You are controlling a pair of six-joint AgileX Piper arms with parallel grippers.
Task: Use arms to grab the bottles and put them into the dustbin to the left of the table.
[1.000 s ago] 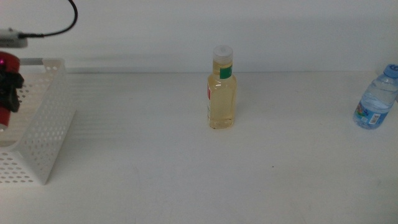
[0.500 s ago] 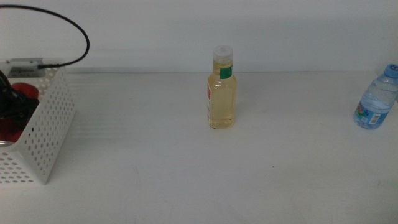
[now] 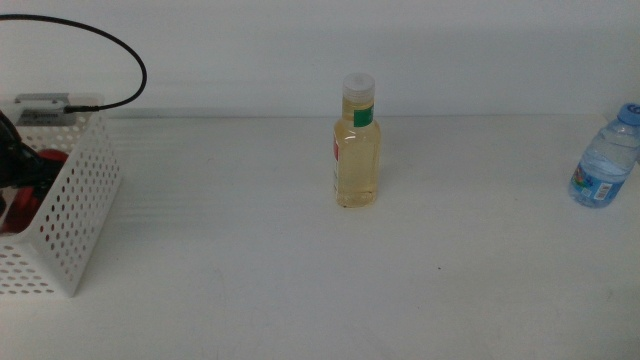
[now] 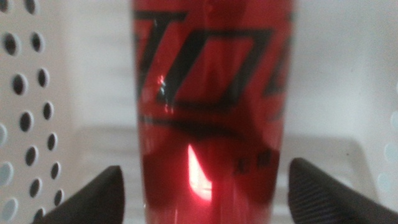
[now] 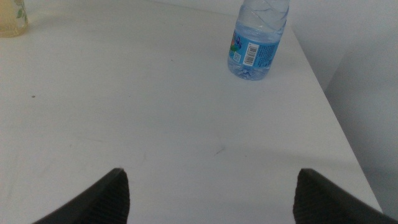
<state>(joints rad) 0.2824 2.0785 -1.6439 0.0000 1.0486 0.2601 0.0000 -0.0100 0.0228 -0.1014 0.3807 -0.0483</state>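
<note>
The slim red can (image 4: 211, 93) lies on its side inside the white perforated dustbin (image 3: 70, 200) at the table's left end. My left gripper (image 4: 208, 186) is down in the bin with its jaws open, one on each side of the can, and a small gap to it. In the middle view only a bit of red can (image 3: 48, 158) shows over the bin wall. The yellow-liquid bottle (image 3: 357, 150) stands mid-table. The small water bottle (image 3: 604, 160) stands at the far right. My right gripper (image 5: 208, 199) is open and empty, well short of the water bottle (image 5: 256, 40).
A black cable (image 3: 110, 50) arcs over the dustbin's far corner. The table's right edge (image 5: 336, 124) runs close past the water bottle. The bin's holed wall (image 4: 31, 93) stands close beside the left gripper.
The left gripper has carried the red can from above the bin rim down into the bin. The bottles and the right arm have not moved.
</note>
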